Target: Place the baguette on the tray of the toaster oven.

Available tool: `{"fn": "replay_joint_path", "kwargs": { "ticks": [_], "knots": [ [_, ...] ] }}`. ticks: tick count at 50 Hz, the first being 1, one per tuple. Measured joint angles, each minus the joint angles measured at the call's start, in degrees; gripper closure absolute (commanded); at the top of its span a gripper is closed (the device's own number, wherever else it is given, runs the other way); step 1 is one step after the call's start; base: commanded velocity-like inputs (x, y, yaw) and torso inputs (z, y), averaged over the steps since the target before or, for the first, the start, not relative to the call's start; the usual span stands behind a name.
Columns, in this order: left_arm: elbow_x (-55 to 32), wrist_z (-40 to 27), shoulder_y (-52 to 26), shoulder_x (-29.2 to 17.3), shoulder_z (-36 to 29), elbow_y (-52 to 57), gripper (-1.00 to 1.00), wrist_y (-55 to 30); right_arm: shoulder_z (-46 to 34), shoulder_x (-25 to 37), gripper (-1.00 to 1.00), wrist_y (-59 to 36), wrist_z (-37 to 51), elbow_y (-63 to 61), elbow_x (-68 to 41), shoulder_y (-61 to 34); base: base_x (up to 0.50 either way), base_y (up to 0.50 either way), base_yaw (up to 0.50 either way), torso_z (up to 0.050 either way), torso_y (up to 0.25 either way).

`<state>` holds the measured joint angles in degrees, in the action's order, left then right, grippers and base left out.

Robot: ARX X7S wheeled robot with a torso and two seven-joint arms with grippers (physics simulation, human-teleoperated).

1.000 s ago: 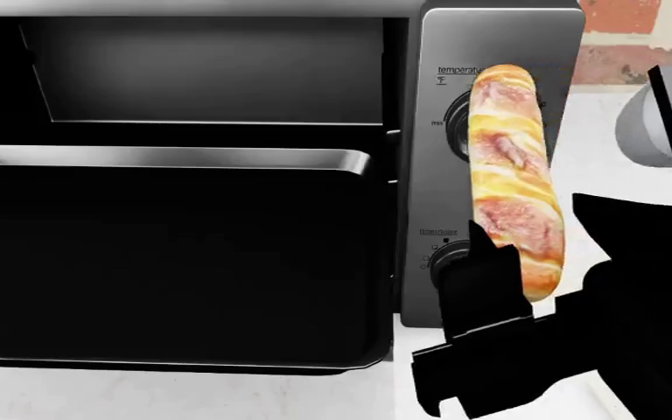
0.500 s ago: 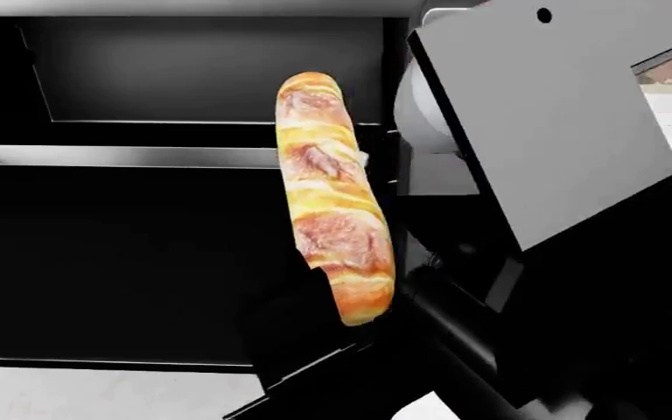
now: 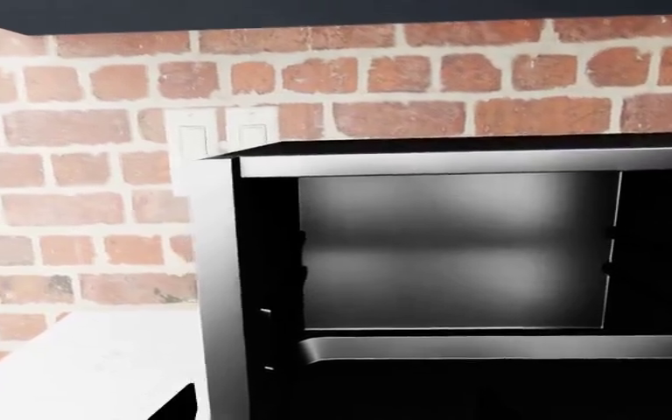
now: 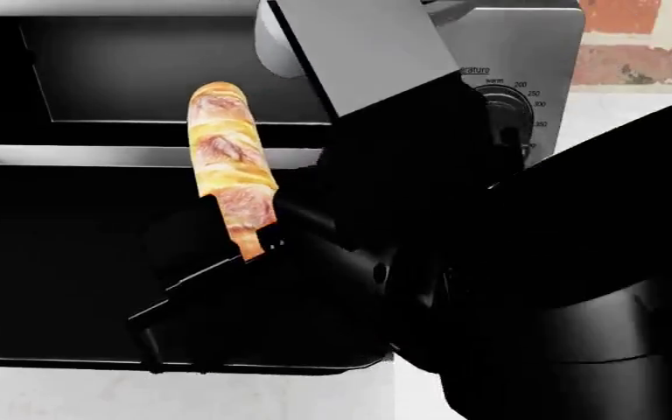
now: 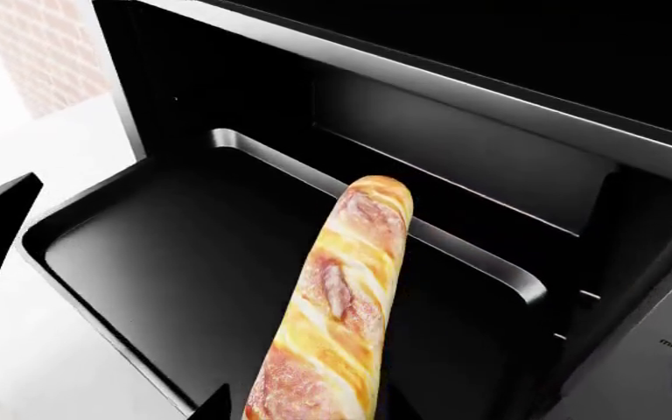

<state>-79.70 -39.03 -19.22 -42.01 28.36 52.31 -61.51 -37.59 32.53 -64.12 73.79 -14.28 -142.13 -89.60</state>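
My right gripper [image 4: 242, 254] is shut on the near end of the baguette [image 4: 231, 166], a golden-brown loaf with pale slashes. It holds the loaf above the middle of the black tray [image 4: 32, 157], its free end pointing toward the dark cavity of the brushed-steel toaster oven [image 4: 535, 44]. In the right wrist view the baguette [image 5: 336, 306] hangs over the tray [image 5: 137, 254], apart from its floor. The left wrist view shows the toaster oven [image 3: 430, 166] front with the tray's silver rim [image 3: 488, 348]. My left gripper's jaws are lost in the dark at that view's edge.
A red brick wall [image 3: 80, 219] with two white switches [image 3: 220, 140] stands behind the oven. A white counter [image 3: 80, 367] runs beside and in front of it [image 4: 137, 394]. My right arm [image 4: 488, 262] covers the oven's knob panel and the counter to the right.
My right gripper has carried the baguette leftward, from in front of the oven's knob panel to over the middle of the tray. The arm now covers the knob panel.
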Motion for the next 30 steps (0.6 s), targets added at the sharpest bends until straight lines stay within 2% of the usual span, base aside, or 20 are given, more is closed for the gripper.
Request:
{"fn": "replay_joint_path", "kwargs": {
  "ticks": [30],
  "knots": [
    [0.83,1.37,2.09,-0.1,1.51,-0.57,-1.0,1.47,-3.61,-10.99,1.0,-4.99,-13.56,17.96,17.99,1.76,0.0,0.0,0.0,0.0,0.0]
  ]
}}
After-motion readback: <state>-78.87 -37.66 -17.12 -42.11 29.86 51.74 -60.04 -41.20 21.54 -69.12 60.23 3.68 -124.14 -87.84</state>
